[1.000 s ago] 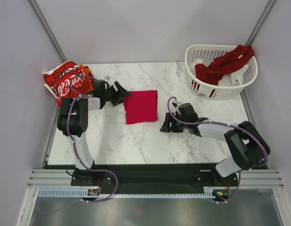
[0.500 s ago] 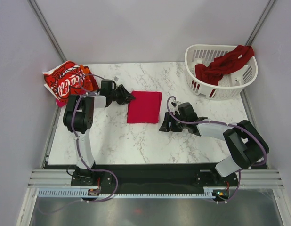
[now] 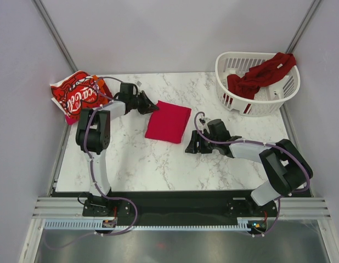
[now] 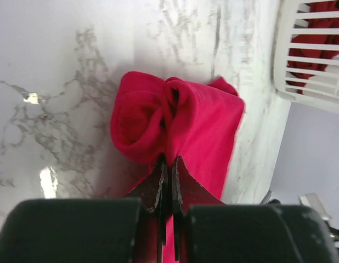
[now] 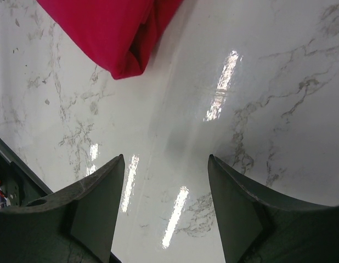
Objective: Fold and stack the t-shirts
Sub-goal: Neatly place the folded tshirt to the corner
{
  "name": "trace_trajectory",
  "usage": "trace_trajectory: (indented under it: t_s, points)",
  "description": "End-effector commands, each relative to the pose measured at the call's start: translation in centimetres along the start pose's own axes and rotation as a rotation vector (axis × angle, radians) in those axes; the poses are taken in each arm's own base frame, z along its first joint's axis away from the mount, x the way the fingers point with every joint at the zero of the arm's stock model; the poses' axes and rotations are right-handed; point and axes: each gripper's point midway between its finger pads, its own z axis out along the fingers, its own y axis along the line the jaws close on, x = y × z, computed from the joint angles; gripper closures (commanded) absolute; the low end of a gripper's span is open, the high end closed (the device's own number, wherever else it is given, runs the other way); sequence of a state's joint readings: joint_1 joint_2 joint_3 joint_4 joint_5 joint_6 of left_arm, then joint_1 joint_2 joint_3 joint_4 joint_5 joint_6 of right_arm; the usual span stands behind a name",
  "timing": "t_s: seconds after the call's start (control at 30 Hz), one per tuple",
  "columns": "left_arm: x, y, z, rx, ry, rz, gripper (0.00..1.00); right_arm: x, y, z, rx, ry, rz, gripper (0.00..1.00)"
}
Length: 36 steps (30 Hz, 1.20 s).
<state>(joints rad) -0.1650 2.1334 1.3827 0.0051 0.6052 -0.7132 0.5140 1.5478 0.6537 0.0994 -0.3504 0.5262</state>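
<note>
Cloth is pinched at one corner only: the left gripper has its jaws pressed together on the far-left corner of the folded bright red t-shirt, and in the left wrist view the fabric bunches into a soft roll just beyond the fingertips. From that grip the tee trails away to the right and toward the near edge, lying tilted on the marble table rather than square to it. The stack of folded tees, topped by the Coca-Cola one, sits at the far-left corner, on the opposite side of the gripper from the cloth it holds. Any carry to the stack would therefore probably run leftward, with the tee following behind the jaws, and the left arm is plainly the nearer one for it. The right gripper is spread wide with nothing in it, low over the table just beside the tee's near-right corner. A dark red t-shirt hangs in the laundry basket, well apart.
</note>
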Motion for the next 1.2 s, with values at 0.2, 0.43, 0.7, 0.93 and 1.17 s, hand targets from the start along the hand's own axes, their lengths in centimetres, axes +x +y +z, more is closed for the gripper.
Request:
trace_trajectory:
  t_s: [0.2,0.43,0.7,0.93,1.17]
  points:
    - [-6.2,-8.4,-7.1,0.083,-0.083,0.127,0.98,-1.2,0.8,-0.1,-0.052,-0.029,-0.028,0.29]
    - [-8.0,-10.3,-10.3,0.085,-0.124,0.153,0.98,-1.2,0.8,-0.1,-0.064,-0.031,-0.024,0.29]
    - [-11.7,-12.6,-15.1,0.094,-0.208,0.190,0.98,-1.1,0.8,-0.2,-0.073,-0.028,-0.019,0.29]
    - [-15.7,-15.2,-21.6,0.105,-0.341,0.224,0.98,-1.1,0.7,-0.2,-0.074,-0.029,-0.017,0.29]
    - [-19.4,-18.2,-30.8,0.130,-0.513,0.234,0.98,-1.1,0.7,-0.2,-0.076,-0.028,-0.015,0.29]
